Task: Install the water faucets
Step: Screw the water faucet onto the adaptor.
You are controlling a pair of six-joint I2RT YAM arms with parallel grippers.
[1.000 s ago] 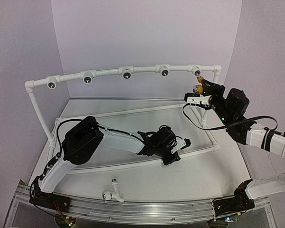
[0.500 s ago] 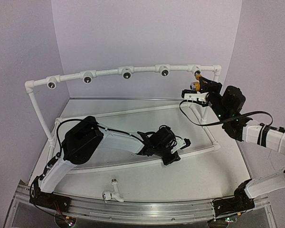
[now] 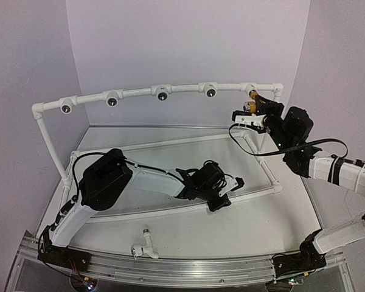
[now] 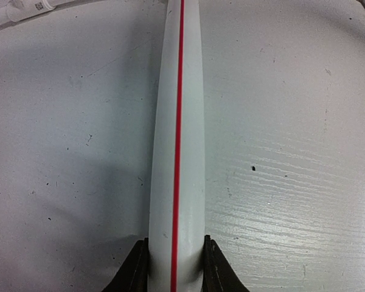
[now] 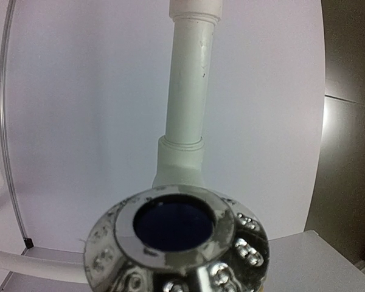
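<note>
In the top view the yellow-orange faucet (image 3: 250, 108) is held by my right gripper (image 3: 248, 117), which is shut on it. It sits right below the rightmost socket (image 3: 252, 91) of the white pipe frame (image 3: 140, 92). The right wrist view shows a shiny chrome ring with a dark opening (image 5: 173, 225) in front of a white fitting and pipe (image 5: 188, 85); my own fingers are hidden there. The white faucet (image 3: 143, 247) lies loose near the table's front edge. My left gripper (image 3: 236, 182) (image 4: 175, 267) is shut on the frame's lower pipe (image 4: 176, 121), which is white with a red stripe.
Several more dark sockets (image 3: 162, 94) line the frame's top rail. The frame's left post (image 3: 48, 140) and lower rails border the work area. A metal rail (image 3: 188, 267) runs along the near edge. A black cable (image 3: 249, 151) loops below the right wrist. Lilac walls close the back and sides.
My right gripper has carried the yellow-orange faucet up and to the left, closer to the rightmost socket. The left arm and the white faucet have stayed put.
</note>
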